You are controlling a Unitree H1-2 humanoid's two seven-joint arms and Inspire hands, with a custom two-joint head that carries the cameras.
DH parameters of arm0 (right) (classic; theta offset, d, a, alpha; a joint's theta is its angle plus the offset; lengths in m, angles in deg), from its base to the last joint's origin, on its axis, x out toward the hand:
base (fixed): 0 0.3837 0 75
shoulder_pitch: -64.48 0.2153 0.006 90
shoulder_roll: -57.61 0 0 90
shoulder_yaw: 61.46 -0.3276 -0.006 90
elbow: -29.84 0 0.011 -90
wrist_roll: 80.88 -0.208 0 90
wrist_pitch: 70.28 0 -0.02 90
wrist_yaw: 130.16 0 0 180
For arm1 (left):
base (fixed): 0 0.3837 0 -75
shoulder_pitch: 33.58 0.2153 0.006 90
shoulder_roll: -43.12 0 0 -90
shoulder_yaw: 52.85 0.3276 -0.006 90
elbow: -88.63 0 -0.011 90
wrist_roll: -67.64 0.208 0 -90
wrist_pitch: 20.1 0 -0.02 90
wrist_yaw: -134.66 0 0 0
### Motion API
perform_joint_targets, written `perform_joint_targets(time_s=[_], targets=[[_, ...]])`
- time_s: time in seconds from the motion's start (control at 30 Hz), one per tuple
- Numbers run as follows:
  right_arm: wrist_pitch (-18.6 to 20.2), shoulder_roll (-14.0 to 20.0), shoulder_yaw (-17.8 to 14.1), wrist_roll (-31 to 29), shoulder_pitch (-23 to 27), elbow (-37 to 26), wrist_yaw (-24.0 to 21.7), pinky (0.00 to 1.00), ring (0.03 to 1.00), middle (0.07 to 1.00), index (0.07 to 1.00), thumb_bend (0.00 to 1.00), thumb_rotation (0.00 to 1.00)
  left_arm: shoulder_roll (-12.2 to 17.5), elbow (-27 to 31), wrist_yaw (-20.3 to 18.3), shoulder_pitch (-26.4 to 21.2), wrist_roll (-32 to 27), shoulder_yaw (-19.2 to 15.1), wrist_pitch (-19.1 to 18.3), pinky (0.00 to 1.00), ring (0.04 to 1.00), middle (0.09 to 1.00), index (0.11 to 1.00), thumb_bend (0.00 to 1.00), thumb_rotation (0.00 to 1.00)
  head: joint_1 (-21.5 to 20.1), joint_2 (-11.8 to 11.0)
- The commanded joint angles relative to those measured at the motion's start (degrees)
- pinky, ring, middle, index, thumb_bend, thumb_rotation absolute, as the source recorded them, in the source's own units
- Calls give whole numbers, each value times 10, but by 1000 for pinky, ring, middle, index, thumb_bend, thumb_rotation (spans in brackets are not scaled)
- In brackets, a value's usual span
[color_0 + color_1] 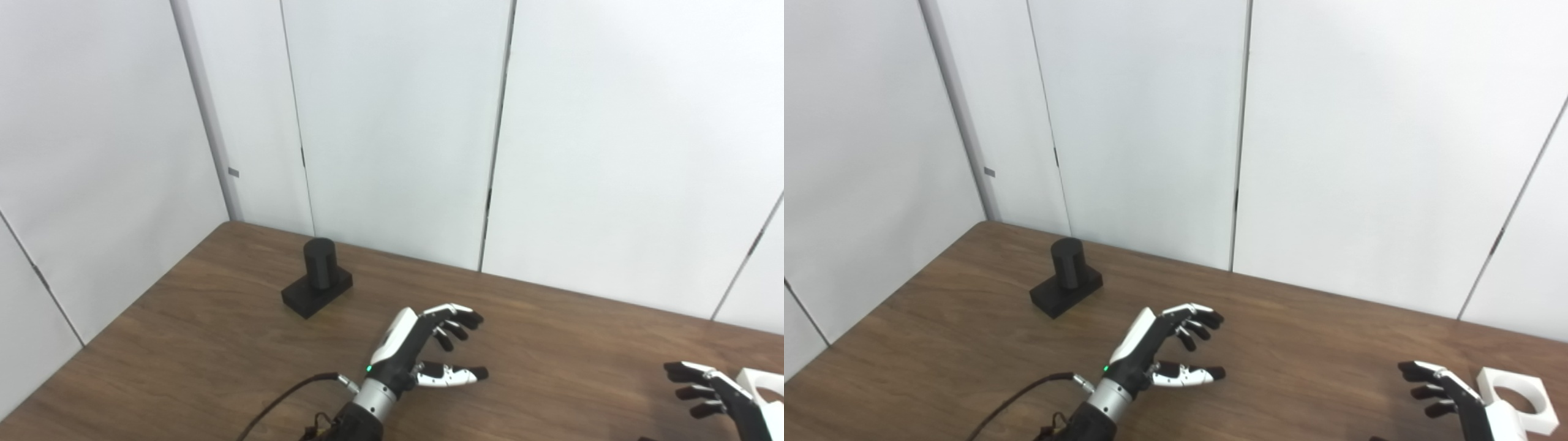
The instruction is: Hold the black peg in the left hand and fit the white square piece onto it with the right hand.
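The black peg [318,275] stands upright near the far left corner of the bench [202,343], its round post rising straight up from a low rectangular base. That base lies flat on the wood, its long axis running slantwise from the near left toward the far right.

Over at the right edge of the bench lies the white square piece [1516,399], flat on the wood with its round hole facing up. The right eye view shows nearly the whole block and the hole through it; the left eye view catches only a white corner of it at the picture's edge, so that view tells little of how it lies.

The left hand [422,352] hovers over the middle of the bench, palm turned toward the right, fingers spread and gently curled, thumb held out below them. It grasps nothing and is well apart from the peg.

The right hand [1451,395] sits low at the near right, fingers apart and pointing left, empty. It is just beside the white piece, on the piece's left side; whether its back touches the block cannot be told.
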Motion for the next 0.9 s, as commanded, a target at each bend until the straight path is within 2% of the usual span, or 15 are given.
perform_joint_targets(time_s=[0.0, 0.03, 0.17, 0.23, 0.43, 0.57, 0.7, 0.87], targets=[[4, 6, -7, -1, 15, -27, 1, 513, 626, 687, 686, 782, 0, 13, 32, 17, -18, 5, -13, -5, 487, 622, 690, 685, 793, 144, 2, 1], [4, 6, -7, -1, 15, -28, 0, 514, 623, 684, 684, 783, 0, 15, 35, 18, -19, 6, -15, -8, 487, 620, 689, 685, 793, 138, 2, 1], [10, 8, -7, 5, 15, -34, 1, 508, 613, 683, 679, 788, 0, 37, 79, 5, -18, 31, -25, -65, 510, 621, 692, 694, 793, 171, 4, 3], [14, 8, -7, 8, 14, -37, 1, 504, 608, 680, 678, 793, 0, 48, 98, -1, -18, 42, -26, -88, 510, 629, 694, 692, 797, 151, 6, 4], [18, 7, -10, -3, 14, -47, -9, 515, 613, 682, 681, 786, 0, 74, 126, -7, -18, 39, -40, -119, 525, 661, 716, 702, 827, 149, 7, 5], [22, 6, -11, -7, 14, -53, -13, 511, 613, 685, 683, 782, 0, 89, 148, -5, -18, 61, -48, -155, 557, 678, 729, 723, 832, 180, 10, 6], [24, 4, -12, -9, 14, -59, -17, 505, 613, 685, 683, 780, 0, 102, 159, 4, -24, 68, -63, -173, 557, 675, 741, 742, 847, 188, 10, 6], [33, 5, -12, -11, 12, -69, -23, 522, 623, 690, 685, 777, 0, 117, 156, 30, -35, 80, -83, -171, 550, 690, 751, 748, 851, 157, 10, 11]])
